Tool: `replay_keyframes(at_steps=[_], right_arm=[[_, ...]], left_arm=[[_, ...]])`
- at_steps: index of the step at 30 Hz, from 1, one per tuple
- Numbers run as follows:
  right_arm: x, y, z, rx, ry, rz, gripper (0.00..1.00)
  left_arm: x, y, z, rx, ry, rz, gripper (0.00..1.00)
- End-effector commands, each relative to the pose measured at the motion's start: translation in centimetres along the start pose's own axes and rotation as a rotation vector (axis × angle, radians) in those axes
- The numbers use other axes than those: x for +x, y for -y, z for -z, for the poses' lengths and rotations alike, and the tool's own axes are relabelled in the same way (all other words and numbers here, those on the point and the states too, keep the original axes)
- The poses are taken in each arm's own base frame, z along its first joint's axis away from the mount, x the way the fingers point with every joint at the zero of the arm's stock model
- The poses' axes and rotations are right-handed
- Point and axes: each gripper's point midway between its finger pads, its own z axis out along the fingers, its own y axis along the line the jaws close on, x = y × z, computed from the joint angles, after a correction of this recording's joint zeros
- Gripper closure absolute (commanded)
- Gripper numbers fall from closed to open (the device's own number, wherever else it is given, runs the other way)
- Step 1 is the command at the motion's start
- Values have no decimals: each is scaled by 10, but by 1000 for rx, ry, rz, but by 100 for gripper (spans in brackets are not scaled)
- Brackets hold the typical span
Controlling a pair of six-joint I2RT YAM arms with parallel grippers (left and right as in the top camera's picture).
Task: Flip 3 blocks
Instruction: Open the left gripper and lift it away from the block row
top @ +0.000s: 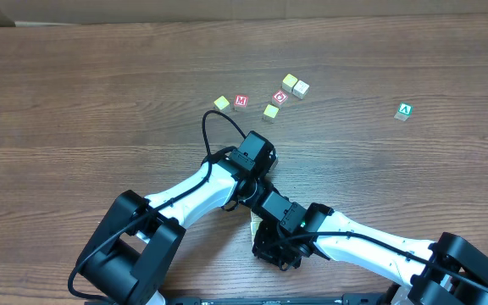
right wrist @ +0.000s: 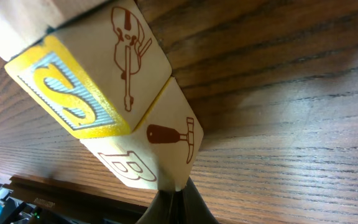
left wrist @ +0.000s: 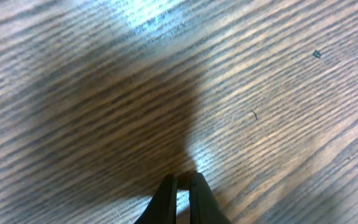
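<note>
Overhead: on the wooden table (top: 74, 102), the left arm (top: 195, 188) and right arm (top: 371, 246) meet near the front edge. Their black wrists crowd together and hide both sets of fingertips. The task's blocks lie underneath them, and only a pale sliver (top: 255, 223) peeks out beside the right wrist. A black cable loop (top: 210, 127) arches off the left arm. Farther back, well apart from the arms, loose cubes are scattered. A red "M" cube (top: 241, 102) sits just beside a yellow-green cube (top: 221, 102). A red-lettered cube (top: 280, 97) is near a second yellow-green cube (top: 271, 111). A pale pair (top: 295, 85) sit touching. A green "A" cube (top: 404, 111) sits alone far to the right.

Left wrist: the left gripper (left wrist: 182, 199) has its fingers drawn together with only a hairline slit between them, holding nothing. It is over bare wood grain, in a broad shadow.

Right wrist: the blocks fill the left of the view and hide the table beyond them. The S block (right wrist: 67, 93) has a yellow face and a violin drawing. It touches the B block (right wrist: 157, 149), which carries a hammer drawing. A third block (right wrist: 17, 15) butts against the S block at the top corner. The right gripper (right wrist: 176, 208) has its fingers pressed together and empty, right under the B block's lower corner. Whether they touch the block cannot be told.
</note>
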Motion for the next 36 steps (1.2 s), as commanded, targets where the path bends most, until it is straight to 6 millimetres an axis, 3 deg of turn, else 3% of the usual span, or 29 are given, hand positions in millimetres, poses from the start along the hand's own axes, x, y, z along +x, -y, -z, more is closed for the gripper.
replay_keyframes(at_steps=[1,9,19,22,26,30,32,36], right_arm=[[-5,-5,1,-10,20,4,96],[-1,-10,8,-37,14,16,96],[32,-12,10,-26,0,51,96],[31,-7,15,-10,48,38,96],[24,-9,35,-37,131,50,96],[17,-9,70,-63,249,84,96],[8,1,95,-38,353,107,96],[-4,16,108,16,404,163,96]], left_arm=[[3,-19,-11,-77,-17,26,96],[-16,-29,-1,-103,26,44,96],[-36,-42,16,-112,50,79,96],[-38,-45,23,-117,34,86,96],[-38,-56,34,-128,9,125,96],[-42,-70,53,-136,-13,194,96],[-50,-76,72,-111,-16,236,96],[-60,-74,103,-69,6,266,96]])
